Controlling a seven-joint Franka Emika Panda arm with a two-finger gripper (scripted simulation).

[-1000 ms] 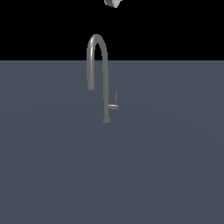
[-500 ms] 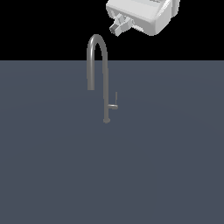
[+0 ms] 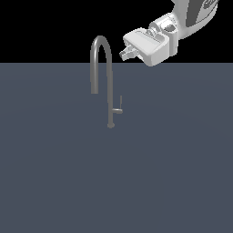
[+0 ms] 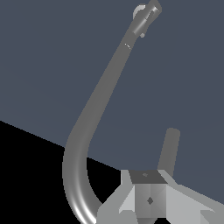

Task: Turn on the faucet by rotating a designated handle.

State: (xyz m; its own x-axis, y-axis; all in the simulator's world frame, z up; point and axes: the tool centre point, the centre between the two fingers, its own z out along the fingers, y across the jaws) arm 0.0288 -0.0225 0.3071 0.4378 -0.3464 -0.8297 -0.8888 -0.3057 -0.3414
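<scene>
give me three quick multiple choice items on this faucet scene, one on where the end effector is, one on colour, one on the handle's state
1. Where is the end effector relative to the faucet?
A. beside the top of the spout arch, on the exterior view's right
B. down at the faucet's base
C. clamped on the spout

2. What colour is the faucet?
A. red
B. grey
C. gold

3. What is the state of the handle?
A. gripped by the end effector
B. broken off
C. untouched, its pin upright

Key: 1 A, the end effector sits level with the arch, apart from it. 2 B, the metal renders grey. 3 C, the end effector is well above the handle.
</scene>
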